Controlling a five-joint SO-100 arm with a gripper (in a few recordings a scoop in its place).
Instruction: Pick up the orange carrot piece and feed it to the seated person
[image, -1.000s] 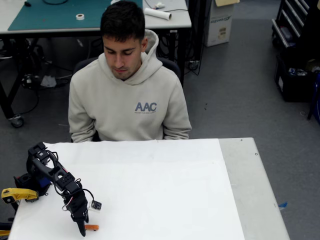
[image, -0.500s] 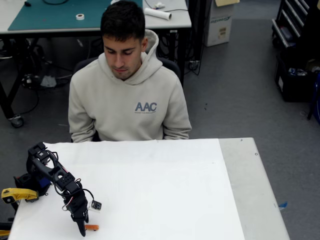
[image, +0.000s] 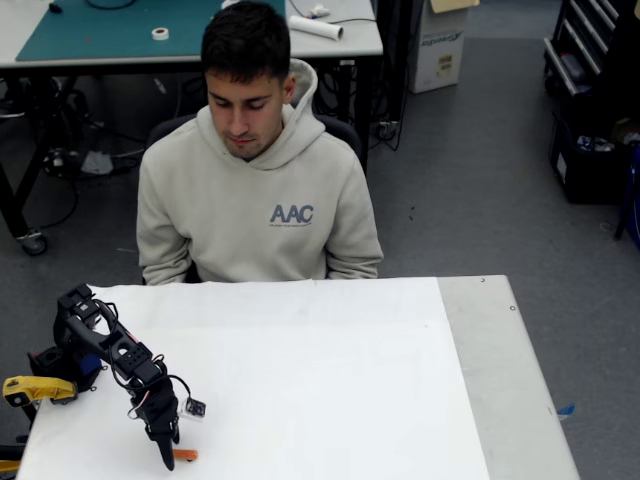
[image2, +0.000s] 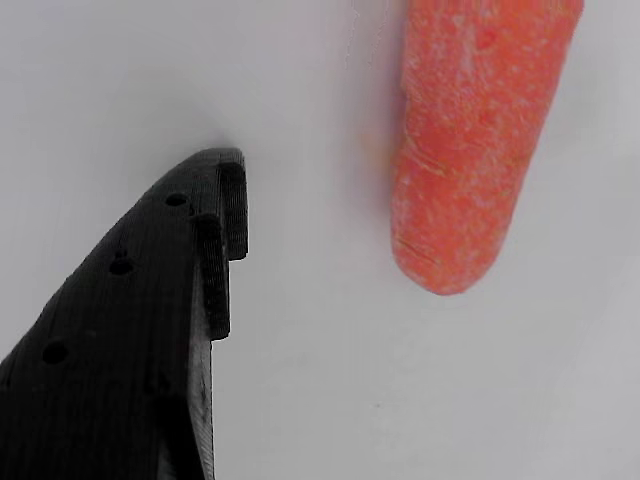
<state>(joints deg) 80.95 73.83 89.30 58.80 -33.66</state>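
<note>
from the fixed view i see my black arm (image: 105, 352) bent down at the near left corner of the white surface (image: 300, 380); the pincer (image: 166, 457) points its tip at the sheet, right beside the orange carrot piece (image: 185, 455), which lies flat just to the right of the tip in that view; the wrist view shows one dark ribbed finger (image2: 215, 230) hovering low over the white sheet, with the carrot piece (image2: 465, 150) to its right, apart from the finger with a bare strip of sheet between them; nothing is held that i can see; how wide the pincer stands i cannot tell, since only one finger shows; the seated person (image: 255, 180) in a beige hoodie sits at the far edge of the surface, head tilted down, well apart from the carrot; a yellow handle (image: 35, 388) sits at the left edge near the arm's base.
</note>
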